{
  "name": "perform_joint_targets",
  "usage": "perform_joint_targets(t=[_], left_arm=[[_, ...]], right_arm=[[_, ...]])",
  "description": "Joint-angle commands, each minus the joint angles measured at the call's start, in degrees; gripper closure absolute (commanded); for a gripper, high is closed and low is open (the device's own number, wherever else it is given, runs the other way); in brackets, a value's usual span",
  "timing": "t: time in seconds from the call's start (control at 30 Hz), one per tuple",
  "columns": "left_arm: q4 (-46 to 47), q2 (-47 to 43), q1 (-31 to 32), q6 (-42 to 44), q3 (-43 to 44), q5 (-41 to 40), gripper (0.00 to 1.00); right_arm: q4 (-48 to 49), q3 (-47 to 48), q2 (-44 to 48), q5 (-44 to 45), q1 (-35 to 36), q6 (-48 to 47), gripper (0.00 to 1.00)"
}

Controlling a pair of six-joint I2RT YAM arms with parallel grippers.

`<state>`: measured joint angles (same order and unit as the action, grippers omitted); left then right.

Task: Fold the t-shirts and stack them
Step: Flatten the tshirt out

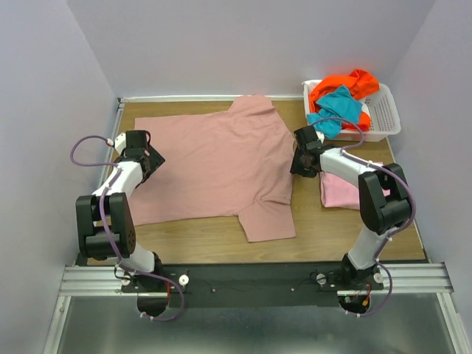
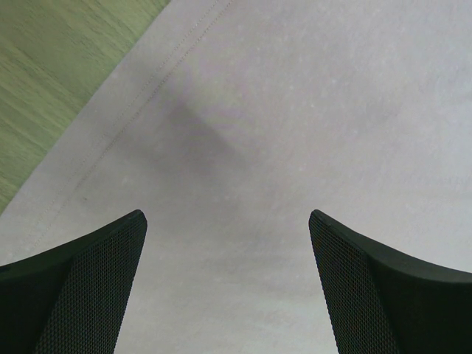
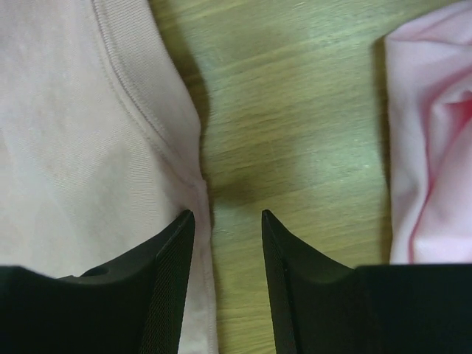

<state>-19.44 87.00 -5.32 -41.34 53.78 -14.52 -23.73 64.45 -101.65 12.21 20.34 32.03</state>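
A large dusty rose t-shirt [image 1: 214, 158] lies spread flat on the wooden table. My left gripper [image 1: 147, 158] is open over its left edge; the left wrist view shows the cloth [image 2: 295, 110] filling the space between the wide-apart jaws. My right gripper [image 1: 304, 164] is open, low over the shirt's right edge [image 3: 88, 147], one finger over the cloth and one over bare wood. A folded light pink t-shirt [image 1: 338, 190] lies to the right, also in the right wrist view [image 3: 435, 133]. Orange [image 1: 346, 82] and teal [image 1: 335, 110] t-shirts lie in the basket.
A white slotted plastic basket [image 1: 383, 114] stands at the back right corner. Purple-grey walls close in the table on three sides. Bare wood [image 1: 192, 240] shows in front of the rose shirt.
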Motion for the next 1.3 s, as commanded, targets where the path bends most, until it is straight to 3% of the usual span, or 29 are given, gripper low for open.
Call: perform_joint_targets(t=[0.0, 0.33, 0.43, 0.47, 0.53, 0.63, 0.87, 1.17, 1.23, 1.27], left_arm=[[-0.33, 1.85, 0.40, 0.21, 0.80, -1.82, 0.01], [0.72, 3.87, 0.49, 0.65, 0.80, -2.61, 0.01], [1.42, 5.37, 0.49, 1.09, 0.54, -2.70, 0.01], [1.60, 5.81, 0.49, 1.09, 0.45, -2.70, 0.01], [1.86, 7.56, 0.49, 1.09, 0.36, -3.40, 0.01], [1.95, 9.41, 0.31, 0.83, 0.36, -4.11, 0.01], [2.65, 10.38, 0.40, 0.65, -0.34, -4.55, 0.01], [2.65, 9.50, 0.49, 1.26, -0.87, -4.81, 0.01], [2.57, 8.98, 0.40, 1.44, -0.96, -4.55, 0.01], [2.65, 8.80, 0.40, 1.53, -0.96, -4.37, 0.01]], right_arm=[[0.17, 1.82, -0.92, -2.98, 0.05, -1.45, 0.51], [1.75, 2.35, -6.19, -4.04, 0.58, -1.88, 0.52], [1.75, 2.53, -8.65, -2.54, 0.76, -1.54, 0.61], [1.67, 2.35, -8.83, -1.67, 0.76, -0.92, 0.70], [1.58, 1.48, -8.40, -0.87, 0.76, -0.74, 0.77], [1.23, 0.51, -5.76, 0.09, 0.84, -1.09, 1.00], [-8.16, 4.10, 0.12, 5.80, 2.51, -0.66, 0.99], [-18.02, 6.13, 0.22, 12.31, 2.78, 3.21, 0.97], [-19.50, 6.74, -1.18, 12.05, 2.78, 3.39, 0.90], [-20.39, 7.70, -1.62, 12.31, 2.78, 4.08, 0.73]])
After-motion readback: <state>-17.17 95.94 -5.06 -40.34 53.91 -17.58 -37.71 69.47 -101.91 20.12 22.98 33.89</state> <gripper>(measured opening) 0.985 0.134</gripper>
